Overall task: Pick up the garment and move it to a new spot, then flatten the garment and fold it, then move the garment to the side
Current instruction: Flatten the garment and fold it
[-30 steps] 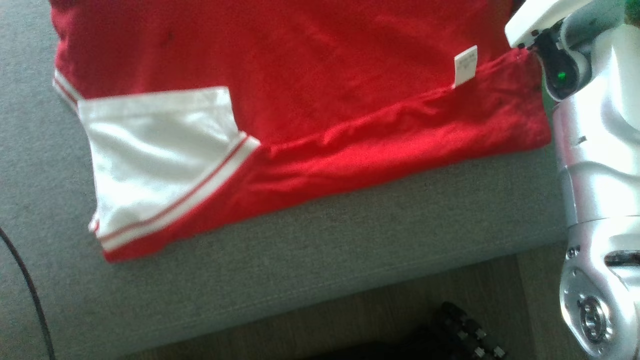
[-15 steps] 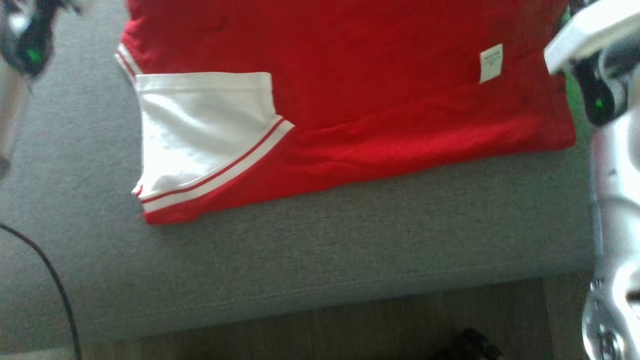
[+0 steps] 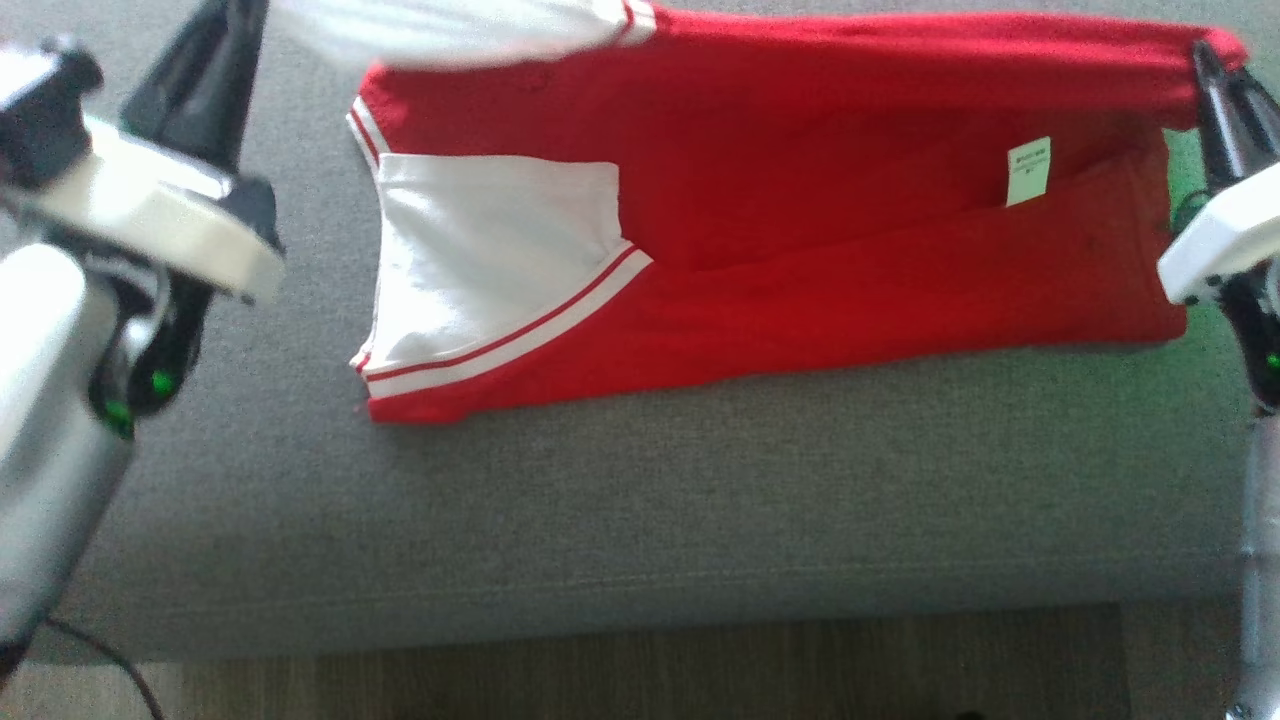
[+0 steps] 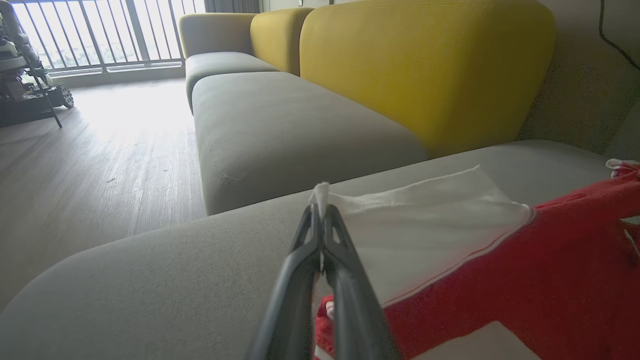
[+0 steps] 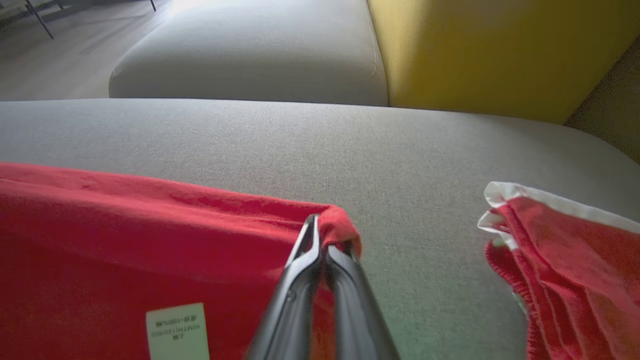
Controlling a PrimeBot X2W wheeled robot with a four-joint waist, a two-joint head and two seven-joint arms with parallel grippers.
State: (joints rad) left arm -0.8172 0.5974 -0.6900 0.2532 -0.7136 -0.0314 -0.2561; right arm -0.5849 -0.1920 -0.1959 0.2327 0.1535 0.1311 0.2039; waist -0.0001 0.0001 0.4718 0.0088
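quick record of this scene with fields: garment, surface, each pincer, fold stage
garment: red shirt, label showing
surface: grey sofa seat
left pincer: shut on corner of white sleeve
right pincer: shut on red corner of the shirt
fold stage: far edge held up between both pincers, not yet laid over

The grey sofa seat (image 3: 700, 520) lies bare in a wide band between the red garment (image 3: 850, 270) and its front edge, open to reach from the wooden floor (image 3: 700, 670) side. The garment's far edge hangs taut between the left tool (image 4: 320, 220) and the right tool (image 5: 320, 235), both pinched on it, barring the way across. Beyond it the seat is bare up to the yellow backrest (image 4: 425, 65). In the right wrist view a heap of red cloth with white trim (image 5: 565, 250) lies to the right of the tool, bare cushion between
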